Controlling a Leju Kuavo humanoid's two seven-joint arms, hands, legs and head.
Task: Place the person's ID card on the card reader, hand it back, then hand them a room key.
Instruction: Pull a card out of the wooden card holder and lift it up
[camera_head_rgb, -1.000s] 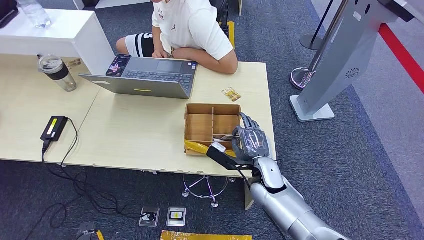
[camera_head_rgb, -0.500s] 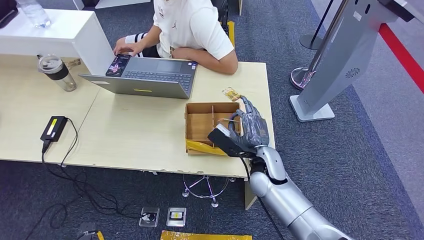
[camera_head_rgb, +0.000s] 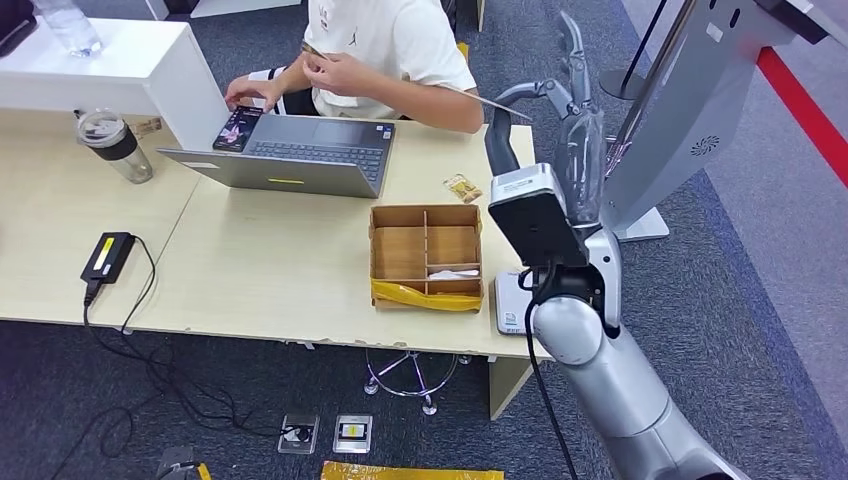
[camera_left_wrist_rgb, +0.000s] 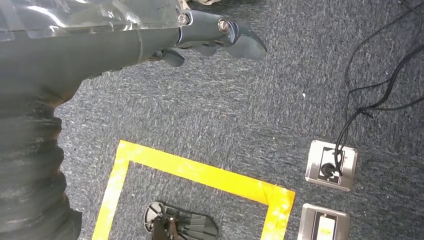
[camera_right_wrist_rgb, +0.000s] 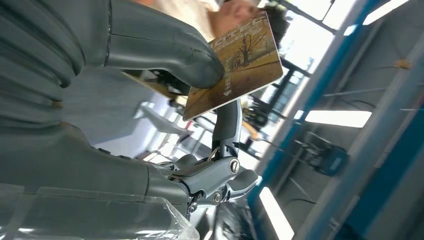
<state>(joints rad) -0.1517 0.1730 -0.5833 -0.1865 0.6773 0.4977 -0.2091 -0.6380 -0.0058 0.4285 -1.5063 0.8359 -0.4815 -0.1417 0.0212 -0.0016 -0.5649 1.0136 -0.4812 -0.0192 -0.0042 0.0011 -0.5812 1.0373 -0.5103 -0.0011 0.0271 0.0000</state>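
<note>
While its print is too small to read, the room key sits pinched in the right hand; left hand loose, empty.

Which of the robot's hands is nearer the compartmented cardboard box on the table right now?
Right. The right hand is raised above the table just beyond the compartmented cardboard box, pinching a golden card. The left hand hangs over the grey carpet, away from the box.
</note>
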